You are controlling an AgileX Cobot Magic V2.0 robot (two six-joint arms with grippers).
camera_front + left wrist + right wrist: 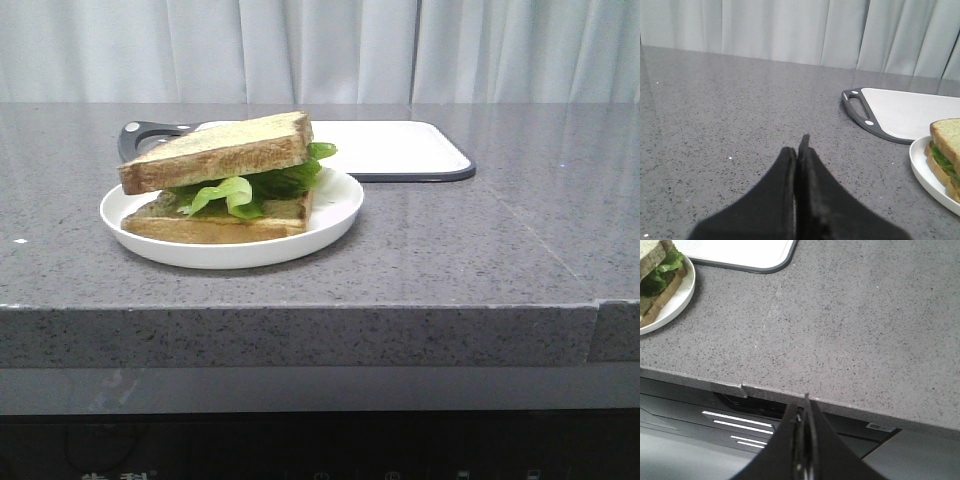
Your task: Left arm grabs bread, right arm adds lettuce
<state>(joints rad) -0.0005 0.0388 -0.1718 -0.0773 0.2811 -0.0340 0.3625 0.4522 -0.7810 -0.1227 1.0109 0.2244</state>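
Observation:
On the white plate [330, 222] lies a sandwich: a bottom slice [215, 225], ruffled green lettuce [255, 187] on it, and a thick toasted bread slice [220, 150] tilted on top. The sandwich also shows at the edge of the left wrist view, bread [949, 135] over lettuce [942, 157], and in the right wrist view as lettuce [661, 272] between slices. My left gripper [799, 150] is shut and empty, low over bare counter to the left of the plate [927, 170]. My right gripper [803, 407] is shut and empty, hanging over the counter's front edge. Neither arm appears in the front view.
A white cutting board with a dark rim and handle [400, 150] lies behind the plate, also seen as the board [900, 112] in the left wrist view. The grey speckled counter [480, 250] ends at a front edge [850, 407], with dark drawers below. White curtains hang behind.

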